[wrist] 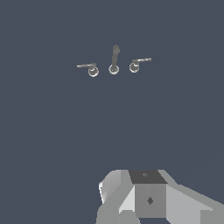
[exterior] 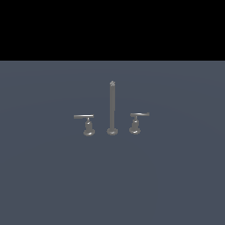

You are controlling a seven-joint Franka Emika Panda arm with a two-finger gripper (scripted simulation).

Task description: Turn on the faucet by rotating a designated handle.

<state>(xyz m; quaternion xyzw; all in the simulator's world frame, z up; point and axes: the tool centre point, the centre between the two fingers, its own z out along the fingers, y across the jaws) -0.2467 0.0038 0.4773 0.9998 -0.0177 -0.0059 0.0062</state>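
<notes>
Three grey pieces make up faucet (exterior: 112, 115), standing in row mid-surface (exterior: 44, 184), well clear of edges. Tall spout (exterior: 112, 105) in centre on round foot. Handle (exterior: 136, 123) with upturned, tapering bar at exterior view's right of spout; twin (exterior: 87, 125) with level bar at left. Gripper body (wrist: 148, 199) in wrist view only, well apart from faucet; jaws out of sight, so cannot tell whether released or clenched.

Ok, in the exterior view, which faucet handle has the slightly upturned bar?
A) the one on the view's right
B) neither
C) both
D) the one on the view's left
A: the designated handle, right of the spout rod, has a bar rising toward its tip; the twin handle has a level bar.
</notes>
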